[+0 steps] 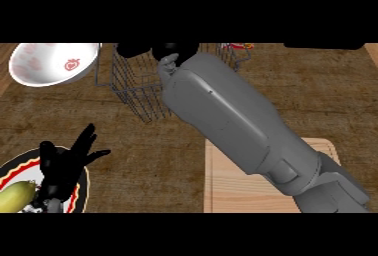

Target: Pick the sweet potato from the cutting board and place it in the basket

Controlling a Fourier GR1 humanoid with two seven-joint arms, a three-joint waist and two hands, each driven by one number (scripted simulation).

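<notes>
Dark wood-grain counter, seen steeply from above. The pale wooden cutting board at lower right shows nothing on its visible part; the grey right forearm crosses over it, stretching up to the wire-mesh basket at the top.

Right hand is over the basket's interior, black fingers curled at the frame's upper edge. The sweet potato isn't visible anywhere. Probably it's enclosed in those curled fingers, but the hand hides whatever it holds, so I can't confirm that or describe its colour or shape.

Step in hand, as I read it: the release into the basket. To do it well:
- keep the fingers well inside the wire rim, not above it
- lower before uncurling, so the load doesn't bounce off the mesh
- withdraw straight up, clear of the wires on the forearm side

Left hand rests open at lower left, fingers spread and pointing up, over a round black-rimmed plate with red and yellow bands. A yellow-green fruit lies just beside its wrist. A white bowl with a red print sits left of the basket, apart from the right fingers.
</notes>
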